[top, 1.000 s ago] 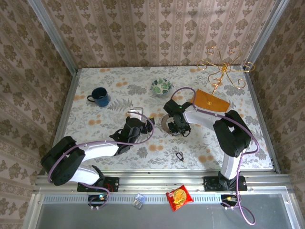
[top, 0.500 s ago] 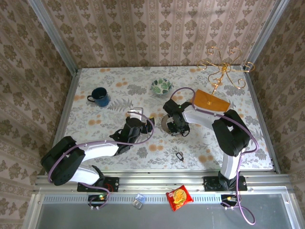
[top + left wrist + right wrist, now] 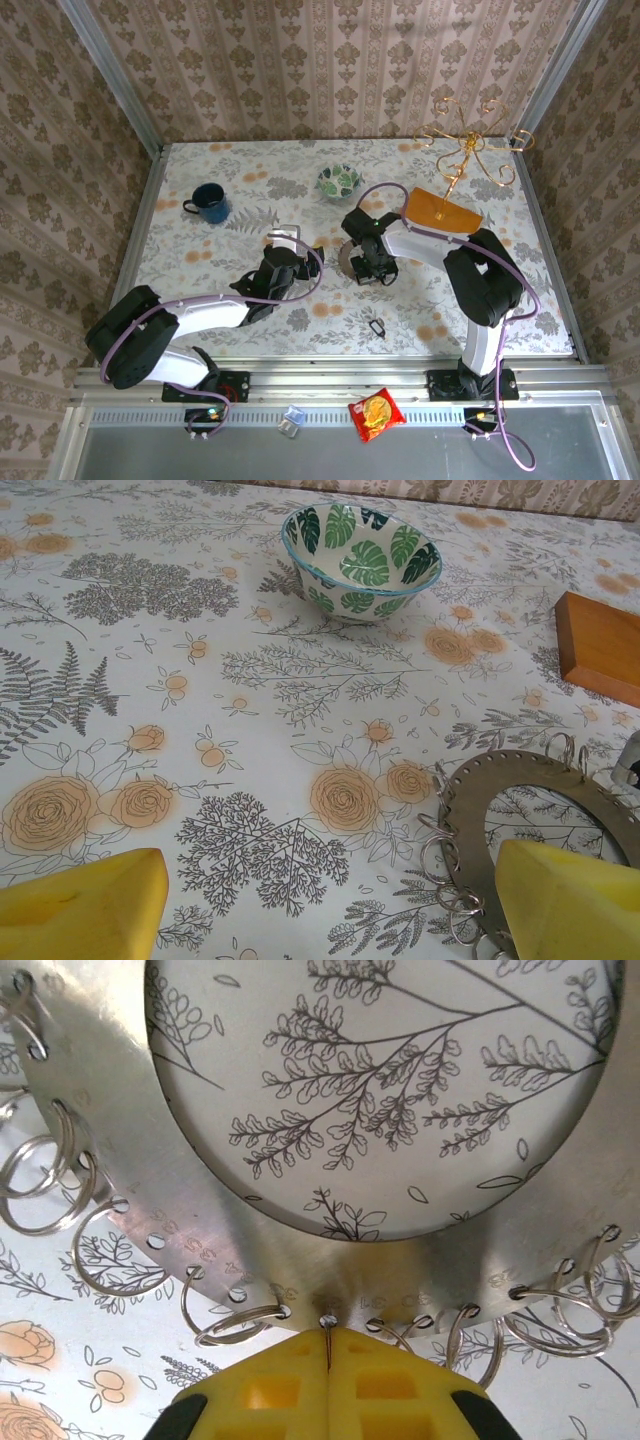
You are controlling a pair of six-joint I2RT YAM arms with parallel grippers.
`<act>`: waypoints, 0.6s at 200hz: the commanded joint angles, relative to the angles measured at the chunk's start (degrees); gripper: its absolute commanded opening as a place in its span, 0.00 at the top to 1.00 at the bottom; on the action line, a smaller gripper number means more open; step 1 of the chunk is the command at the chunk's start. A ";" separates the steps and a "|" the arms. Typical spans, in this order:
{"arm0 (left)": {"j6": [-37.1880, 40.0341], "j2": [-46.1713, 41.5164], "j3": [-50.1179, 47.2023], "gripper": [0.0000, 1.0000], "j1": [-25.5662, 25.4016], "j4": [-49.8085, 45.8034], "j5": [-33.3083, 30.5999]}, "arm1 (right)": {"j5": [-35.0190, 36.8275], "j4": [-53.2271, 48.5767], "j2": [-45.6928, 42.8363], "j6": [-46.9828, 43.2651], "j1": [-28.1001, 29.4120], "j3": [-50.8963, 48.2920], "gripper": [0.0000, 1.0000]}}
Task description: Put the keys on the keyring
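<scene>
The keyring [image 3: 377, 327], a small dark oval loop, lies alone on the cloth near the front edge. The keys are out of view. A flat grey ring-shaped disc [image 3: 345, 258] [image 3: 470, 800] [image 3: 120, 1150] lies mid-table, with several thin silver split rings through holes along its rim. My right gripper [image 3: 362, 268] [image 3: 328, 1335] is at the disc's near rim, shut on the thin wire of one split ring. To the disc's left, my left gripper [image 3: 305, 247] [image 3: 330, 910] stands open low over the cloth with nothing between its yellow fingers [image 3: 90, 910].
A blue mug [image 3: 209, 203] stands at the back left and a leaf-patterned bowl [image 3: 340, 181] [image 3: 362, 550] behind the disc. An orange wooden block [image 3: 442, 210] [image 3: 600, 645] carries a gold wire stand [image 3: 468, 140]. A red snack packet [image 3: 376, 413] lies on the front rail.
My right gripper's jaws have closed fully on the split ring, and that gripper has stayed in place. The left arm and the keyring have not moved.
</scene>
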 commanded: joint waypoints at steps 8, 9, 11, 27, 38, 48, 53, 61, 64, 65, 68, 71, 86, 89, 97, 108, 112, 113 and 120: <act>3.56 -2.81 -0.52 0.14 0.29 -0.21 -0.90 | 3.47 -2.11 -4.57 -1.35 0.36 1.23 1.00; 3.76 -2.89 -0.50 0.14 0.31 -0.29 -0.86 | 3.60 -2.07 -4.79 -1.47 0.38 1.19 1.00; 4.12 -3.07 -0.48 0.14 0.45 -0.40 -0.52 | 3.87 -1.92 -5.13 -1.67 0.39 1.16 1.00; 7.53 -5.09 0.36 0.15 2.91 -2.57 3.52 | 5.47 -0.51 -8.39 -3.76 0.32 1.04 1.00; 9.95 -6.78 1.20 0.17 5.45 -4.26 7.60 | 6.45 1.34 -10.73 -6.16 0.31 0.80 1.00; 12.67 -8.36 1.90 0.18 7.63 -5.30 10.98 | 7.04 2.83 -12.31 -8.17 0.31 0.79 1.00; 13.90 -9.14 2.25 0.19 8.78 -5.70 12.63 | 7.00 3.60 -12.92 -9.41 0.23 0.95 1.00; 16.29 -10.33 3.01 0.20 10.66 -6.97 15.28 | 6.36 4.52 -13.79 -11.52 0.18 1.34 1.00; 17.13 -10.74 3.35 0.20 11.35 -7.55 16.30 | 6.17 4.92 -14.01 -12.31 0.14 1.57 1.00; 17.35 -10.90 3.50 0.20 11.63 -7.79 16.62 | 6.14 5.00 -14.03 -12.57 0.14 1.62 1.00; 18.14 -11.37 3.90 0.20 12.37 -8.28 17.65 | 5.83 5.36 -14.28 -13.09 0.09 1.93 1.00; 18.98 -11.82 4.32 0.21 13.15 -9.03 18.57 | 5.56 5.70 -14.55 -14.09 0.05 2.26 1.00; 22.38 -13.77 6.71 0.21 17.23 -12.71 24.06 | 3.44 7.38 -15.18 -16.86 -0.29 3.82 1.00; 22.85 -14.10 7.23 0.21 17.93 -13.55 25.09 | 2.67 7.78 -15.31 -17.48 -0.38 4.09 1.00; 24.14 -14.93 8.49 0.21 20.26 -15.23 28.18 | 0.15 9.06 -15.77 -19.15 -0.64 4.77 1.00; 25.81 -15.83 10.42 0.23 22.90 -17.65 31.84 | -2.92 11.30 -16.43 -21.44 -0.89 5.01 1.00; 26.47 -16.23 10.98 0.23 23.32 -18.22 33.43 | -3.78 12.25 -16.72 -22.08 -0.92 4.93 1.00; 26.68 -16.28 11.09 0.23 23.33 -18.31 33.89 | -4.03 12.35 -16.84 -22.33 -0.92 4.93 1.00; 28.08 -16.99 11.76 0.25 25.80 -18.96 36.55 | -5.52 14.80 -17.48 -23.90 -0.97 4.64 1.00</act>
